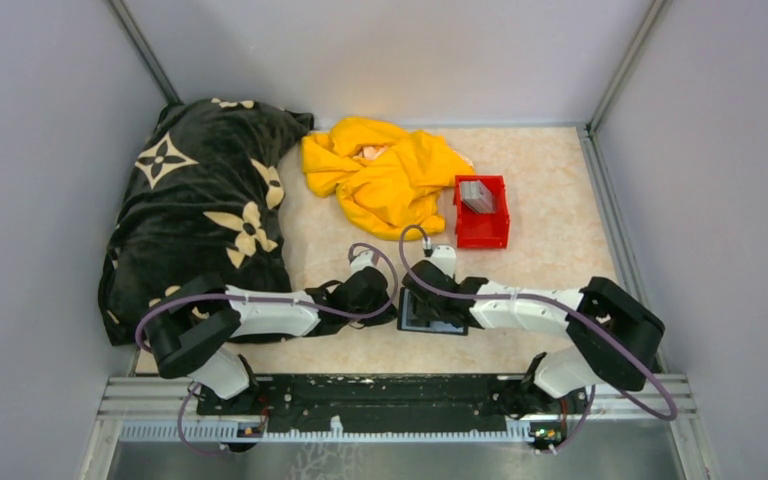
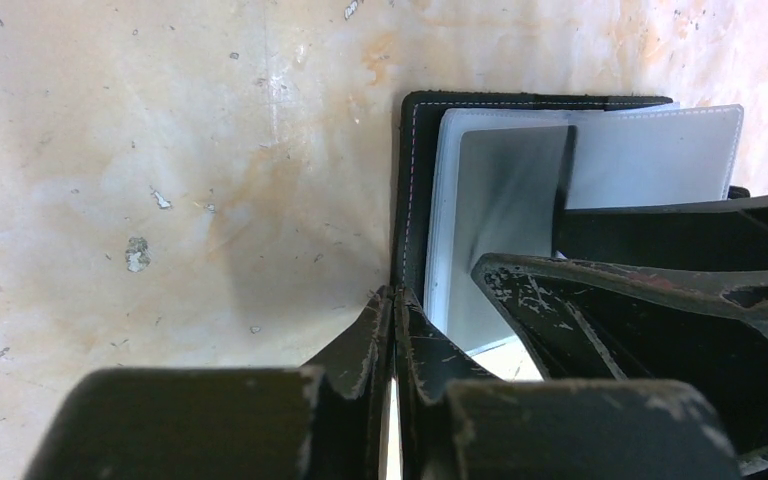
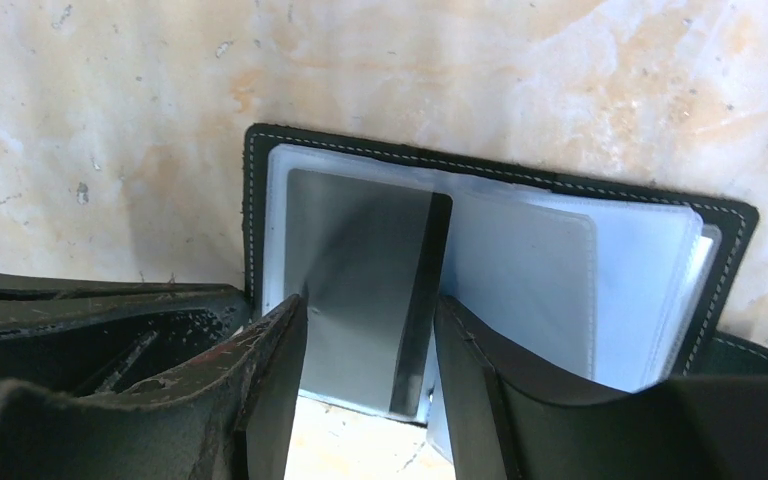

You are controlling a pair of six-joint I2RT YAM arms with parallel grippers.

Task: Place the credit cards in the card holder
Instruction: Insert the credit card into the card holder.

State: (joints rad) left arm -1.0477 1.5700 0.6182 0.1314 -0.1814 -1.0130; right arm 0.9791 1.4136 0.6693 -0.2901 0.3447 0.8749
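Observation:
The black card holder (image 1: 432, 325) lies open on the table between the two arms, its clear sleeves (image 3: 560, 270) facing up. A grey card (image 3: 360, 260) with a dark stripe along one edge sits on the left page, its far end under the clear sleeve. My right gripper (image 3: 370, 305) is open, one finger on each side of this card. My left gripper (image 2: 395, 297) is shut, its tips against the card holder's (image 2: 412, 190) black left edge. More grey credit cards (image 1: 477, 195) lie in the red bin.
The red plastic bin (image 1: 483, 228) stands behind the holder, to the right. A crumpled yellow cloth (image 1: 385, 170) lies at the back middle. A black patterned blanket (image 1: 205, 190) covers the left side. Grey walls close in the table.

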